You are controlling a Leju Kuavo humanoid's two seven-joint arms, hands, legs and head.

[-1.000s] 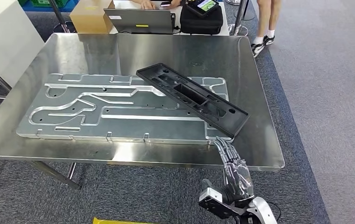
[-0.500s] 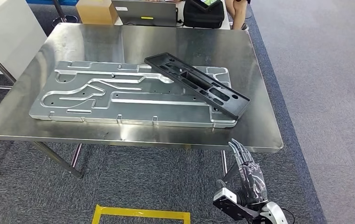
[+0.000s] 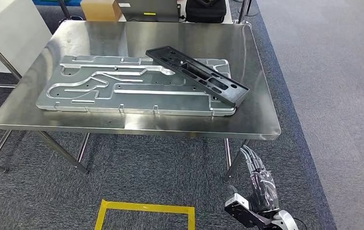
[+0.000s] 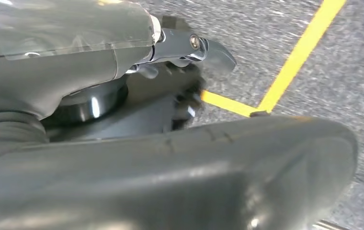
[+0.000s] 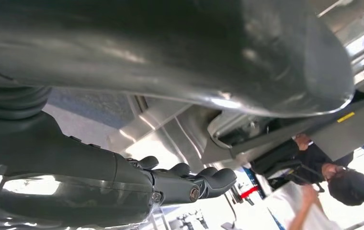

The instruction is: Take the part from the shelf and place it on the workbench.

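Black part [image 3: 197,75] lies askew on aluminium plate [image 3: 122,91] on bench [image 3: 261,127]. Right hand [image 3: 261,184] empty, fingers straight, below bench edge. Left hand: empty, open. Judged: placement done; retreat clear of edge.

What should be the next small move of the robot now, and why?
Probably lower the right hand to rest. The long black plastic part already lies on the steel workbench, across the grey machined metal plate, and the hand holds nothing, below the table edge.
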